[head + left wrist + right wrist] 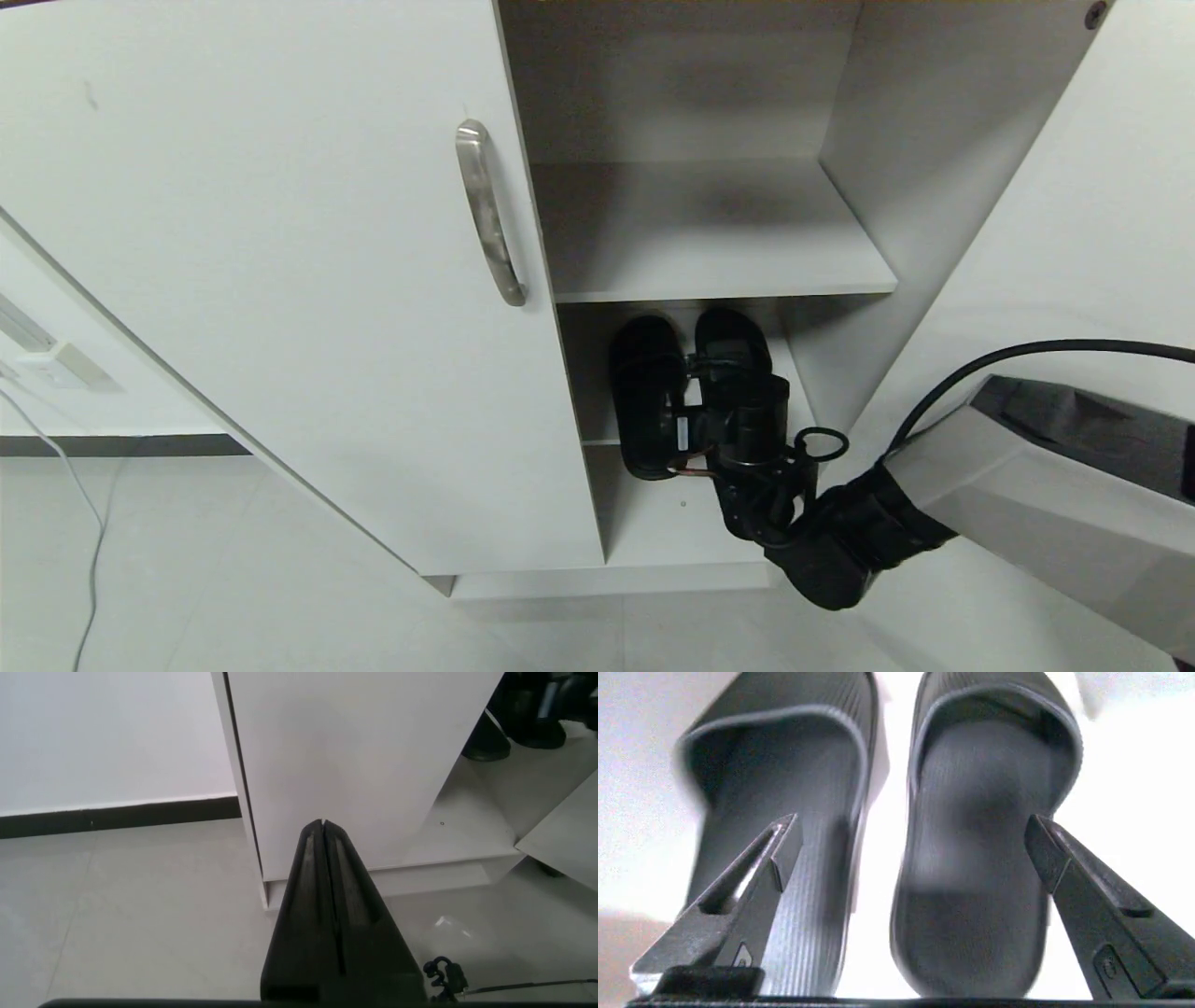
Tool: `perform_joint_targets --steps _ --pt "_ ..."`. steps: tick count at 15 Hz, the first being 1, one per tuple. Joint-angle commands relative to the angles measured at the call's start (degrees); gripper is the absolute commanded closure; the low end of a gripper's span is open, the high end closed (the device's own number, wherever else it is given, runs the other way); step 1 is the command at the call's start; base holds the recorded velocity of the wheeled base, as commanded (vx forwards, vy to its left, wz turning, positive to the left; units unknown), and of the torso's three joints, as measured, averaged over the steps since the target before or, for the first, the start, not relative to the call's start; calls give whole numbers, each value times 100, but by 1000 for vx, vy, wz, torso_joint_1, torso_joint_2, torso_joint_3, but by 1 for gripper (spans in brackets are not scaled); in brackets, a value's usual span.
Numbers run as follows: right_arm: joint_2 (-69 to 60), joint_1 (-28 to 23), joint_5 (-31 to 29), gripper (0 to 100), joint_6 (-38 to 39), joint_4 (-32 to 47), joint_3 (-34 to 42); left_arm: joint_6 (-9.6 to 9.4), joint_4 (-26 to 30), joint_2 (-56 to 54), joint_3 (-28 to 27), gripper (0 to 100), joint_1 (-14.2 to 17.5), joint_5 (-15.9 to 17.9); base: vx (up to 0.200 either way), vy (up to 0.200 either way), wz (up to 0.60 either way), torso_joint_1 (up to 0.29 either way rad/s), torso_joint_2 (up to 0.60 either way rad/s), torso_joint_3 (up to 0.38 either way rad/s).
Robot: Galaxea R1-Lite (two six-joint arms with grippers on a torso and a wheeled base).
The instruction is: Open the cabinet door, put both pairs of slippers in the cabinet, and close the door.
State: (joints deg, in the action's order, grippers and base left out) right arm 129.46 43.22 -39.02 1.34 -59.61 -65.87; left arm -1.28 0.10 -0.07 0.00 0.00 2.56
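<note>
Pale floor tiles (233,579) run up to a white wall with a dark baseboard (121,445), where a socket (61,366) and a thin cable (93,523) sit off to our left. Before us stands the white cabinet (868,140). Its left door (261,280) is closed and carries a brushed metal handle (490,215), while its right door (1074,233) is swung wide open. Inside, we see a bare upper shelf (709,233), and on the shelf below it lies one pair of black slippers (646,392), side by side and nearly touching, toes pointing into the cabinet and heels at the front edge. Our right gripper (700,364) reaches into that lower compartment, just above the heels. In the right wrist view, the right gripper (913,821) has its fingers spread wide, one over the ribbed footbed of one slipper and the other at the outer side of its mate (990,840); it grips nothing, and we cannot tell whether either finger touches the rubber. Our left gripper (322,835) hangs above the floor in front of the cabinet's closed side, its fingers pressed together with nothing between them.
</note>
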Motion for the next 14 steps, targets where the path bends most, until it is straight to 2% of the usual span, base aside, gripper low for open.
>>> perform_joint_targets --steps 1,4,9,14 --pt "-668 240 0 0 15 -261 821 5 -1 7 0 100 0 -1 0 0 0 0 0 0" --pt "-905 372 0 0 24 -762 1586 -4 -1 7 0 100 0 -1 0 0 0 0 0 0" --pt "-958 398 -9 0 24 -903 1735 -4 -1 7 0 100 0 -1 0 0 0 0 0 0" --pt "-958 468 -18 0 24 -903 1744 5 -1 7 0 100 0 -1 -200 0 0 4 1 0"
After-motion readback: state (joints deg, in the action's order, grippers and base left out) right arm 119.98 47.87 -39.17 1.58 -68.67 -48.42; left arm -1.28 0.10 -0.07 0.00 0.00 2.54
